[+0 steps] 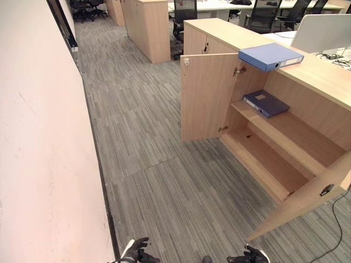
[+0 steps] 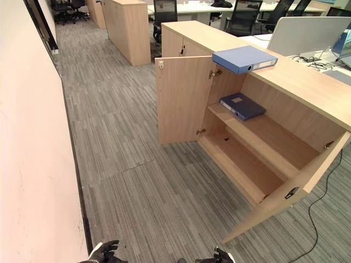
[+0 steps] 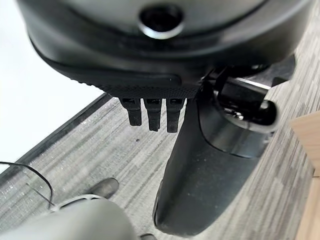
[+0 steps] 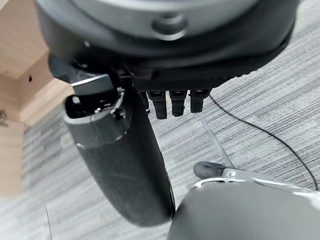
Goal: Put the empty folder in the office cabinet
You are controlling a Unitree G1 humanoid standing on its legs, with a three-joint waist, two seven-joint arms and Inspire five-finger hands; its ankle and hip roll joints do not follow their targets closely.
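On top of the office cabinet [image 1: 323,76], at the corner above its open compartment, I see a light blue folder [image 1: 270,56] lying flat, its spine end jutting slightly past the cabinet's front edge. It is not inside the cabinet. I cannot tell from these views whether it is empty.

Both cabinet doors stand open. I note the far door [image 1: 207,96] swung out square to the cabinet front, and the near door [image 1: 307,197] swung out toward me. On the cabinet's upper shelf [image 1: 296,134], at its far end and below the light blue folder, a dark blue folder [image 1: 266,103] lies flat. The lower shelf [image 1: 263,164] carries nothing I can make out.

Well short of the cabinet, out over the grey striped carpet [image 1: 142,142], I see my left hand [image 1: 135,251] and my right hand [image 1: 249,256] low in the head views, both apart from the cabinet and from either folder. In its wrist view the left hand [image 3: 200,165] shows its fingers [image 3: 152,112] straight in a row beside the thumb, holding nothing. The right hand [image 4: 120,160] shows the same in its own wrist view: fingers [image 4: 175,102] straight, nothing between them and the thumb.

Beyond the cabinet, a white computer monitor [image 1: 323,33] stands behind its top, with black office chairs [image 1: 263,16] and further wooden cabinets [image 1: 148,27] farther off. A pale wall [image 1: 38,137] runs opposite the cabinet front.
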